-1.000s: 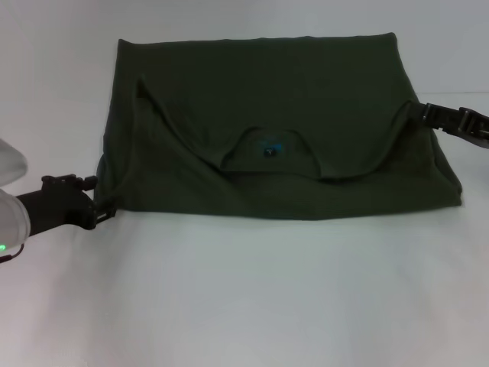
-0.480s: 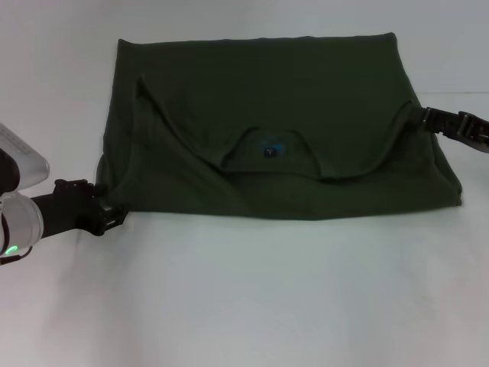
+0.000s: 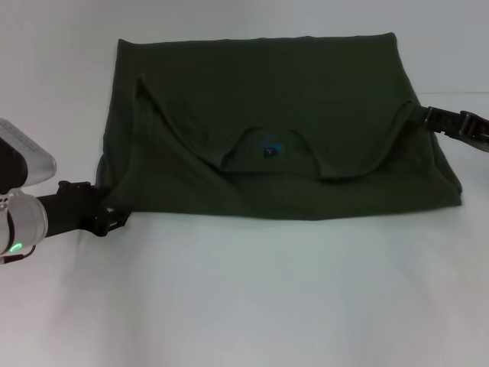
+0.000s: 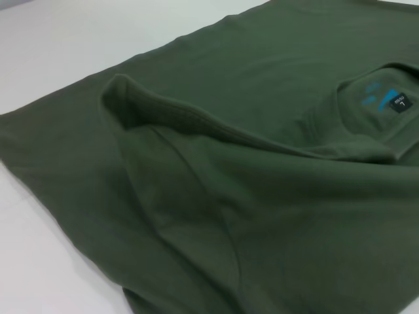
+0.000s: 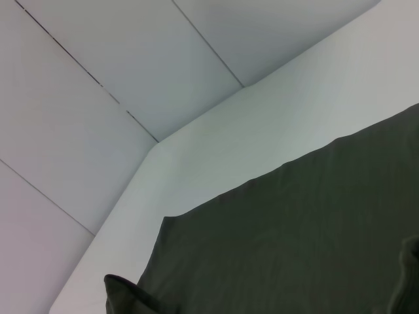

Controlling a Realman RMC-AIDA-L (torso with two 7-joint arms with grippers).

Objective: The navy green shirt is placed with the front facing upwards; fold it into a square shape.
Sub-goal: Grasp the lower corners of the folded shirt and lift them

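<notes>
Olive-green cloth, the navy green shirt [image 3: 275, 130], lies half-folded mid-worktop [image 3: 252, 298], collar and blue neck label [image 3: 269, 147] facing up. Left gripper [image 3: 114, 219] sits at the shirt's near left corner, right gripper [image 3: 429, 116] at its right edge; the left one is part open, finger state cannot be told for the right. Judgement: lift both sides level and together, or the fold skews.

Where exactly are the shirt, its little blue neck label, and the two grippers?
shirt [image 3: 267, 92]: head view, its flat far panel.
neck label [image 3: 269, 148]: head view, inside the collar.
left gripper [image 3: 109, 218]: head view, tip at the shirt's near left corner.
right gripper [image 3: 429, 118]: head view, tip at the shirt's right edge.
</notes>
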